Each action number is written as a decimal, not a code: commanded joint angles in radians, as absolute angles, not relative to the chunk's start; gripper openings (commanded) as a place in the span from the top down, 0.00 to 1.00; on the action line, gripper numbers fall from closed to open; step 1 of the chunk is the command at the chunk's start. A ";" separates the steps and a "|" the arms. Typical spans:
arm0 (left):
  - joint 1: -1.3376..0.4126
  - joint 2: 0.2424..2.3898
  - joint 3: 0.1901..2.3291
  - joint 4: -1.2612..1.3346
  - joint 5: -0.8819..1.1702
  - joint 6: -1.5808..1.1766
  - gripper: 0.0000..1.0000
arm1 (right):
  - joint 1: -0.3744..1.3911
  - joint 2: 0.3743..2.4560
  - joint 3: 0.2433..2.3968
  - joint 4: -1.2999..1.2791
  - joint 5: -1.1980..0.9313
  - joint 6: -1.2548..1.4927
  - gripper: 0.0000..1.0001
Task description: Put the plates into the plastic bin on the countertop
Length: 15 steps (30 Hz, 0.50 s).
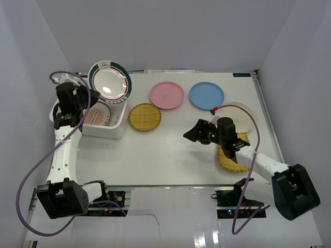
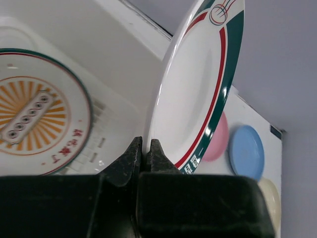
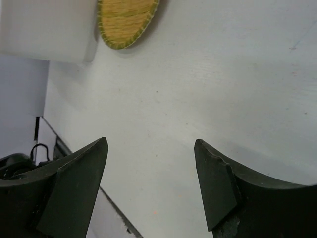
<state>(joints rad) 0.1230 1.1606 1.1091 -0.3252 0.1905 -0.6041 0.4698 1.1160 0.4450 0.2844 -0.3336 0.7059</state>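
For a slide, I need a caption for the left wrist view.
Left gripper pinches the green-and-red-rimmed plate by its rim, upright over the plastic bin holding the orange-sunburst plate.

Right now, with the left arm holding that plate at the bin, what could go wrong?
The left gripper pinches the green-and-red-rimmed plate only at its rim, tilted up, so it may slip. Released here, it could strike the rim of the plastic bin or clack onto the orange-sunburst plate inside.

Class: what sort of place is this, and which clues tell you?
Probably a robot lab test cell: blank white walls box in the countertop, with left arm and right arm bolted at its edge.
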 commanded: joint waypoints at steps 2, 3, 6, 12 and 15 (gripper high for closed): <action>0.216 1.134 1.069 -0.350 0.025 -0.632 1.00 | 0.491 1.306 0.581 0.356 -0.267 0.646 0.24; 0.224 1.131 1.054 -0.345 -0.021 -0.635 1.00 | 0.500 1.346 0.630 0.363 -0.243 0.650 0.24; 0.238 1.135 1.014 -0.324 -0.133 -0.640 1.00 | 0.532 1.506 0.698 0.417 -0.203 0.696 0.24; 0.242 1.173 0.976 -0.319 -0.169 -0.678 0.94 | 0.574 1.793 0.813 0.601 -0.164 0.879 0.23; 0.242 1.187 0.953 -0.314 -0.144 -0.680 0.67 | 0.597 1.902 0.893 0.618 -0.135 0.940 0.23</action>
<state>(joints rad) 0.2394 1.1954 0.9661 -0.3649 -0.1352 -0.6533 0.5762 1.8435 0.8242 0.5404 -0.2047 0.8581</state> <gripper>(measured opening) 0.275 0.767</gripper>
